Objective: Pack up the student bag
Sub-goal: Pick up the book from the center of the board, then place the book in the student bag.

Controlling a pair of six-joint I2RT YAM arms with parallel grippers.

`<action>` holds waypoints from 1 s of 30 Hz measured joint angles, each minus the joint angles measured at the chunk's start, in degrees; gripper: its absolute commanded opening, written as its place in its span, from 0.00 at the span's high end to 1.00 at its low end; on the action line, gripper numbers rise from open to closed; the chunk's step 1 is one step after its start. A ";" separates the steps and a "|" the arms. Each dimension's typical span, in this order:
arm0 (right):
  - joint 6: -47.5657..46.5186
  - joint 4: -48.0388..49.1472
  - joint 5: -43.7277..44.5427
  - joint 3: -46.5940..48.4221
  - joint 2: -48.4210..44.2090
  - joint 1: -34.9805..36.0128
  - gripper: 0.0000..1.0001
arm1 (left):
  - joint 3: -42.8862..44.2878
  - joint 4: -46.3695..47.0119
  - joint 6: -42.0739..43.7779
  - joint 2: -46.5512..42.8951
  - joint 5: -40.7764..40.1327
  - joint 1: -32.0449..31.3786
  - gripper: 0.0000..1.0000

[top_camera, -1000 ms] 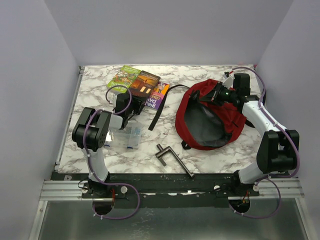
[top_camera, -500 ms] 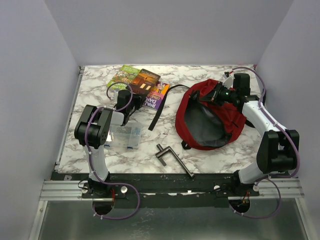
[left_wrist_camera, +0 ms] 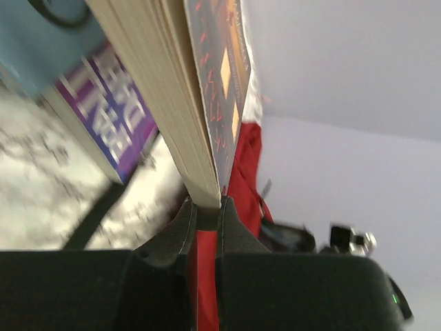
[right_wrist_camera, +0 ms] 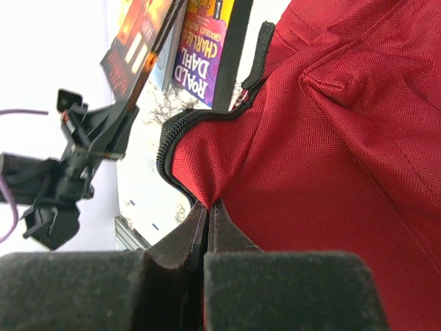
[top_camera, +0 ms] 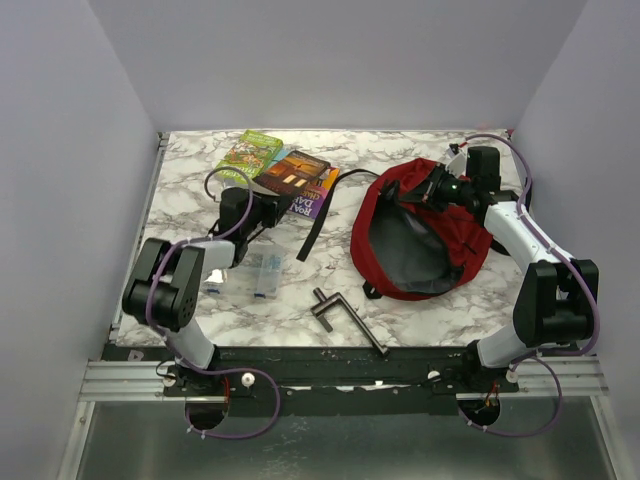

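The dark-red student bag (top_camera: 440, 225) lies open at the right, its grey lining facing up. My right gripper (top_camera: 437, 187) is shut on the red fabric at the bag's upper rim (right_wrist_camera: 207, 186), beside the black zipper, holding it up. My left gripper (top_camera: 268, 203) is shut on a dark brown book (top_camera: 293, 172) and holds it by its corner, lifted off the table; the page edges show in the left wrist view (left_wrist_camera: 172, 103). A purple Roald Dahl book (top_camera: 316, 194) and a green book (top_camera: 248, 152) lie beneath and behind it.
A clear plastic pouch (top_camera: 250, 272) lies near the left arm. A black metal T-shaped tool (top_camera: 345, 315) lies at the front middle. The bag's long black strap (top_camera: 325, 215) runs across the table between the books and the bag.
My left gripper has lifted the brown book off the stack and carried it a little right, toward the bag, while the left arm swung outward. The right arm has stayed still.
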 measured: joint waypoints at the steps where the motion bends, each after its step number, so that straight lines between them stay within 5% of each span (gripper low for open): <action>1: 0.35 0.00 0.26 0.00 0.00 0.00 0.99 | -1.79 -0.39 0.02 -2.82 1.84 0.00 1.00; 8: 9.99 4.26 3.32 -0.42 0.00 0.00 0.99 | -6.49 -5.18 1.60 -21.09 11.72 -0.02 1.00; 16: 27.76 7.78 11.10 -0.39 -0.42 0.00 0.99 | -5.09 -18.10 12.94 -37.88 16.83 -1.88 1.00; 30: 36.74 3.39 13.14 10.88 0.00 -0.20 0.99 | -5.20 -32.98 27.82 -42.97 15.43 -18.82 1.00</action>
